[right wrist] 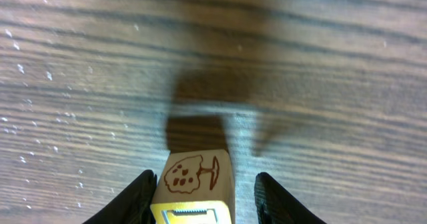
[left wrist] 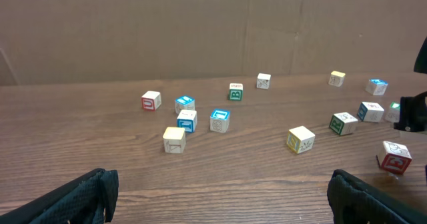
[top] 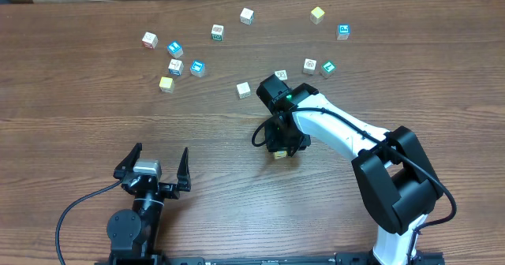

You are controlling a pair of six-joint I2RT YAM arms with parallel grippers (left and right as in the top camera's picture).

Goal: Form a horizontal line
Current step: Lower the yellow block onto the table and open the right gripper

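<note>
A horizontal line shows in the left wrist and overhead views. A pale cube [right wrist: 197, 174] with a brown tree drawing and a yellow face rests on the wood between the fingers of my right gripper [right wrist: 207, 201]. The left finger is close against it and the right finger [right wrist: 273, 201] stands apart from it, so the jaws are open. From overhead the same cube [top: 280, 153] peeks out below the right gripper [top: 280, 143] at mid-table. My left gripper [top: 158, 169] sits near the front edge, wide open and holding nothing, with its fingertips at the bottom corners of the left wrist view [left wrist: 217, 197].
Several loose cubes lie scattered across the far half of the table: a cluster at the left [top: 175, 66], a single cube [top: 244, 90] near the right arm, and others at the right [top: 327, 68]. A cardboard wall [left wrist: 200, 24] backs the table.
</note>
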